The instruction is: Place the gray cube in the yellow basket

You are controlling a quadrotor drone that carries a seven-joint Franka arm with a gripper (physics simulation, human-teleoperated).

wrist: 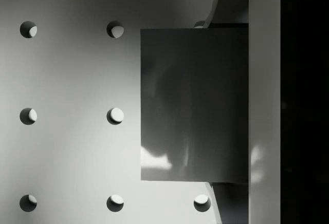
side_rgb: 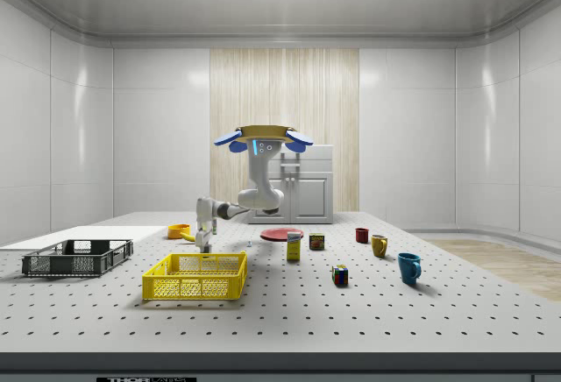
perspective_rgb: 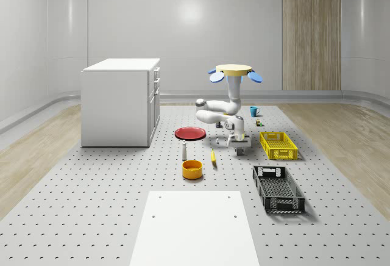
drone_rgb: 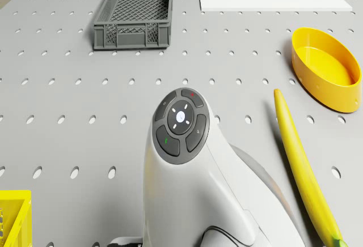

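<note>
The tool point(perspective_rgb: 241, 150) hangs low over the table point(perspective_rgb: 109, 205), and in the wrist view the gray cube point(wrist: 193, 103) sits right under it, resting on the table with one face against a pale finger point(wrist: 263, 100). Whether the fingers are spread or clamped on it cannot be told. The cube looks rigid, flat-faced and smooth, probably light: a squeeze on two opposite faces, centred, should hold it, though a slick side could slip if caught near an edge.

Just beside the tool lies one yellow basket point(perspective_rgb: 278, 144), the goal. One banana point(drone_rgb: 303, 167) lies near on the other side, with one orange bowl point(drone_rgb: 326, 68) past it and one red plate point(perspective_rgb: 191, 133) close by. One dark crate point(drone_rgb: 135, 12) sits farther off. Farthest, the side view shows three mugs, red, yellow and blue, and one white cabinet point(perspective_rgb: 122, 101). The drone point(perspective_rgb: 234, 71) hovers above the table, off to one side of the tool
</note>
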